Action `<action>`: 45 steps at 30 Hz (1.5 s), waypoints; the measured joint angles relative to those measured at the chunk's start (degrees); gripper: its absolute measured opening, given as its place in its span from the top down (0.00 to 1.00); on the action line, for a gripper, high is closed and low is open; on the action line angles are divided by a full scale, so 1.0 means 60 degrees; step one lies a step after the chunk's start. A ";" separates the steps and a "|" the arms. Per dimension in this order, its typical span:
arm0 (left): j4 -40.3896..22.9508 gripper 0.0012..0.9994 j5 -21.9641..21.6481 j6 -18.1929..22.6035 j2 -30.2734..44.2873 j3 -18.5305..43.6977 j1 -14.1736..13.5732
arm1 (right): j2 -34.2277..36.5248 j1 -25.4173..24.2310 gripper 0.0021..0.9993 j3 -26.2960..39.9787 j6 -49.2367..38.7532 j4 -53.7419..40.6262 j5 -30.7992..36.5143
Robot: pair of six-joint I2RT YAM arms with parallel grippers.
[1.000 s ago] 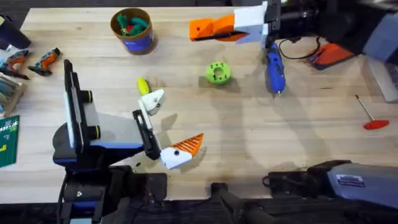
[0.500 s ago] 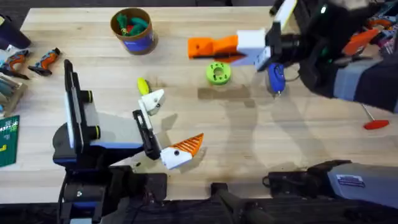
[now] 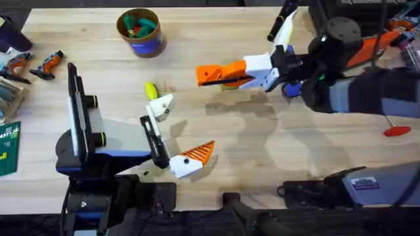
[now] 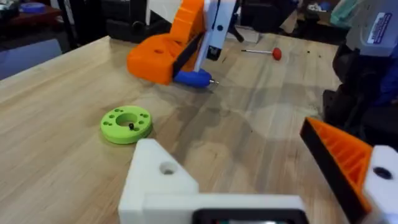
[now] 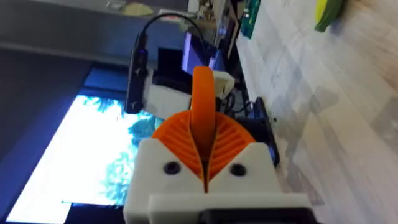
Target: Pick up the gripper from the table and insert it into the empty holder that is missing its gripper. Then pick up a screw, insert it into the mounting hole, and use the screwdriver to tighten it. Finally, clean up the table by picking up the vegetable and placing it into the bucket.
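Holder [image 3: 162,103] sits bare on the left gripper [image 3: 182,128], which is spread wide and carrying nothing. Farther out, the right gripper [image 3: 220,73] hangs above the table, pinched tight on the wedge [image 5: 202,102], well apart from the holder. My worry: the grip looks thin, so the wedge could twist or pop out going in, or bump the vegetable [image 3: 151,90] just beside the holder.

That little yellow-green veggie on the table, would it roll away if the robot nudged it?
Probably, if pushed from the side: the vegetable looks oblong and rounded, and it lies on the flat wooden table. Its skin looks smooth, so a grip might slip. Being small, it is likely light.
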 joint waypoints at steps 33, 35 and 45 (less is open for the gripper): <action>0.0000 0.01 0.0001 0.0000 0.0000 0.0000 0.0000 | 0.1800 0.1169 0.99 0.0011 0.2058 0.2463 -0.1421; 0.0000 0.01 0.0003 0.0000 0.0000 0.0000 0.0000 | 0.1800 0.1245 0.99 0.0021 0.2095 0.2445 -0.1355; 0.0000 0.01 0.0000 0.0000 0.0000 0.0000 0.0000 | 0.1800 0.1535 0.99 0.0240 0.1975 0.2219 -0.0968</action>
